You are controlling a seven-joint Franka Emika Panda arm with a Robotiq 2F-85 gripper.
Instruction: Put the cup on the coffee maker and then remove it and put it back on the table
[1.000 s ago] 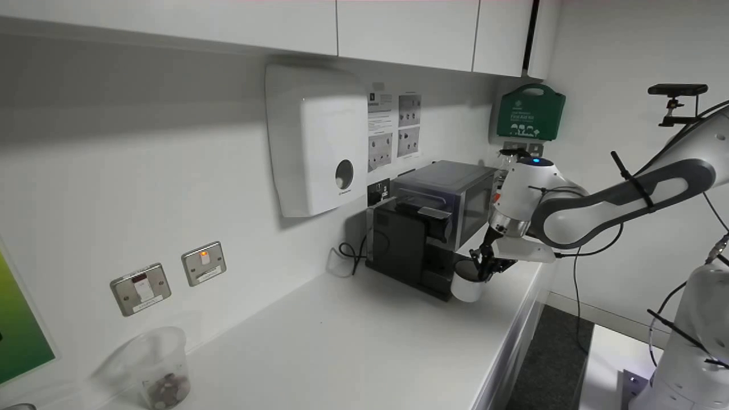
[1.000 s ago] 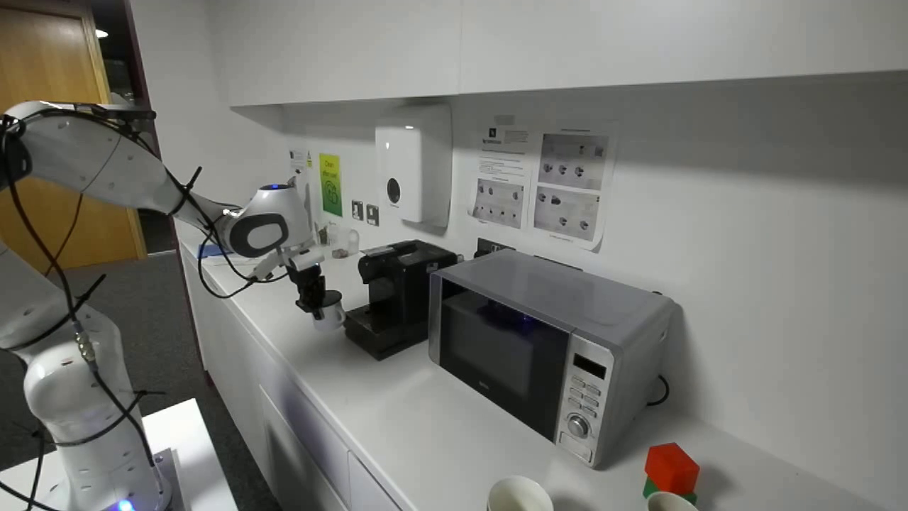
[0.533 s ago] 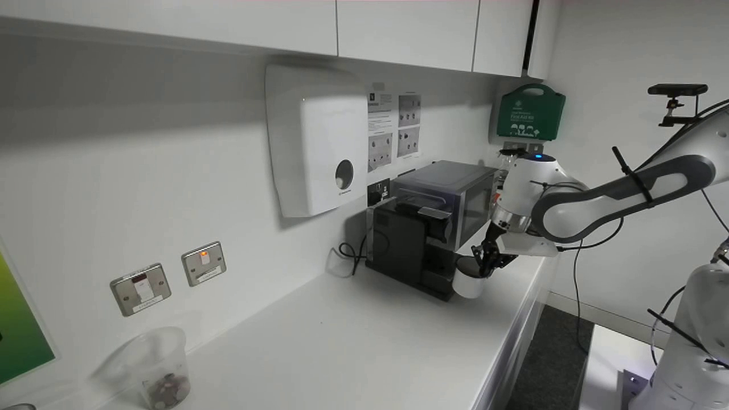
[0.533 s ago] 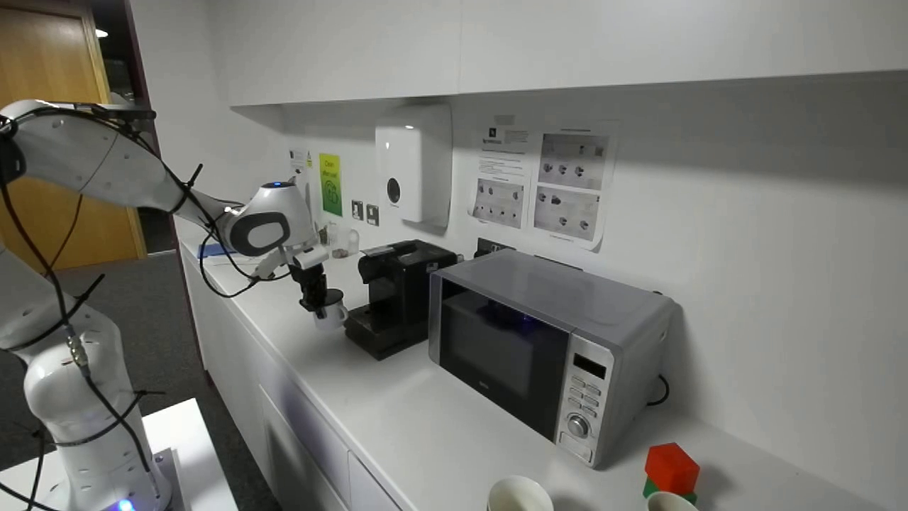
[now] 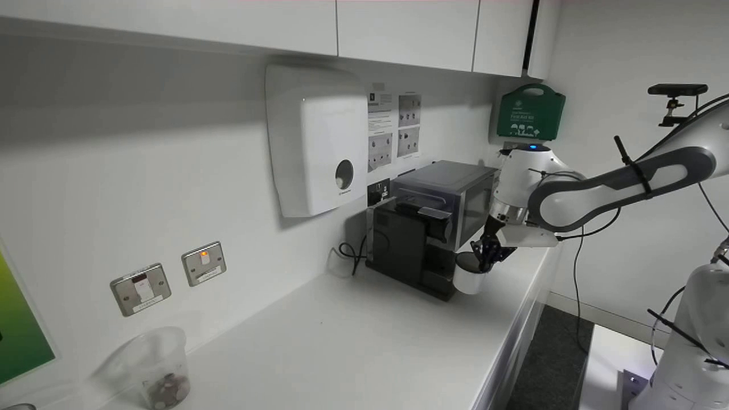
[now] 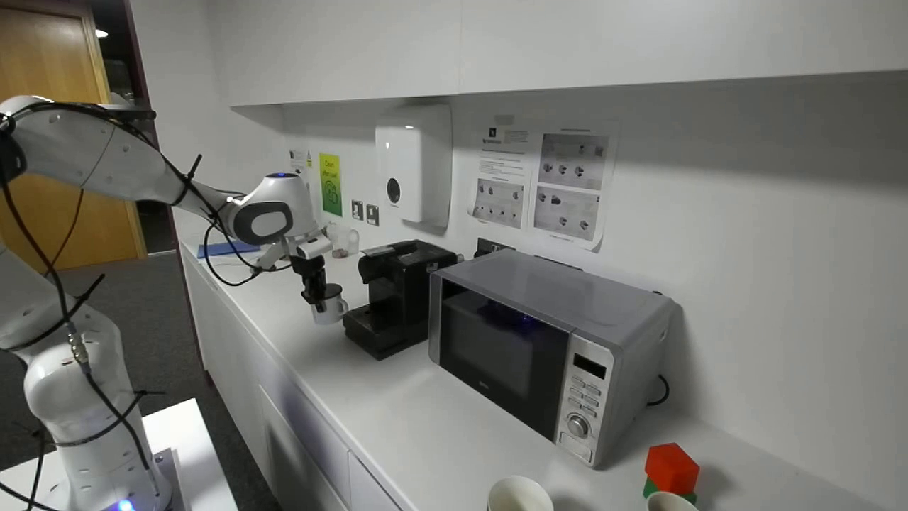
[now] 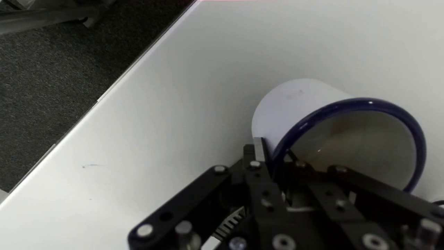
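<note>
Down on the long white surface (image 5: 364, 341) sits a grey microwave (image 6: 550, 291), with a black coffee maker (image 6: 418, 284) just beside it. Right in front of that is the cup (image 5: 468, 283), white with a blue rim, mouth up; its bottom is off the surface. Fingers (image 7: 256, 170) are clamped on the cup's side near the rim, one inside, one outside.

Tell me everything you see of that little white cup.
The cup is short, round and white, apparently enamelled, with a dark-blue rim, a side handle and a faint brownish patch inside. It's roughly upright, just in front of the coffee maker. The claw pinches its wall, one finger inside. It doesn't touch the counter.
</note>
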